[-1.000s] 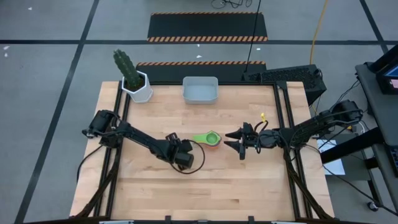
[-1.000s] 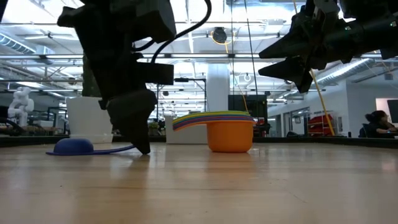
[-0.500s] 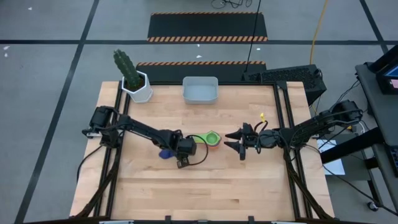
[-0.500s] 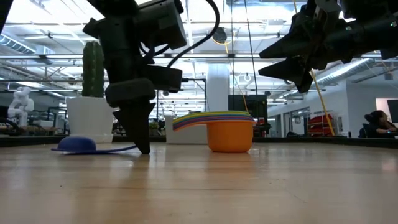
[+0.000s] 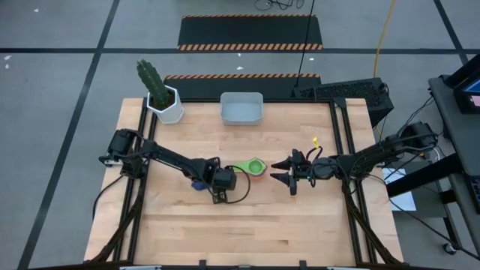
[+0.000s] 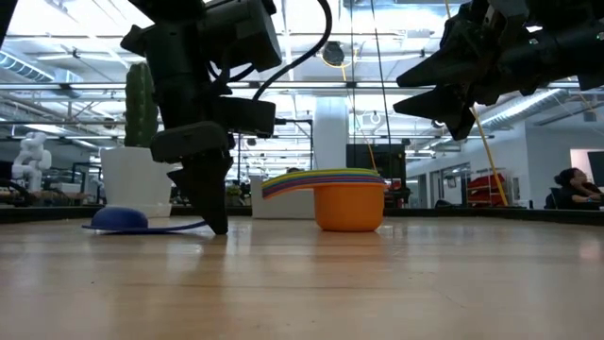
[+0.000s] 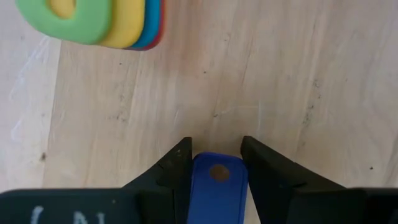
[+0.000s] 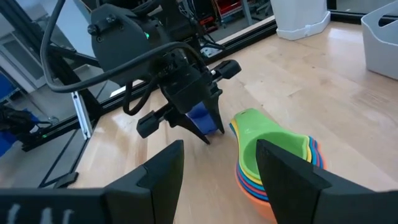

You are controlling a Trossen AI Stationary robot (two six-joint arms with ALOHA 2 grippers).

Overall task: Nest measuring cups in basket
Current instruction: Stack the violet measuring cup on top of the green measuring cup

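- Near the middle of the wooden table [image 5: 300,225] stands a nested stack of measuring cups [image 5: 256,168], orange at the bottom and green on top, handles fanned toward the left arm.
- Just beside that stack, a dark blue cup [image 6: 120,219] lies apart on the wood, its flat handle [image 7: 217,186] clamped between the fingers of the left gripper [image 5: 219,183].
- The right gripper [image 5: 289,171] hangs above the table on the stack's other side, fingers spread, holding nothing.
- The basket [image 5: 241,109] sits at the far edge, well apart from the cups.
- A cactus in a white pot [image 5: 166,105] stands near the far left corner.
- No readable writing shows anywhere.
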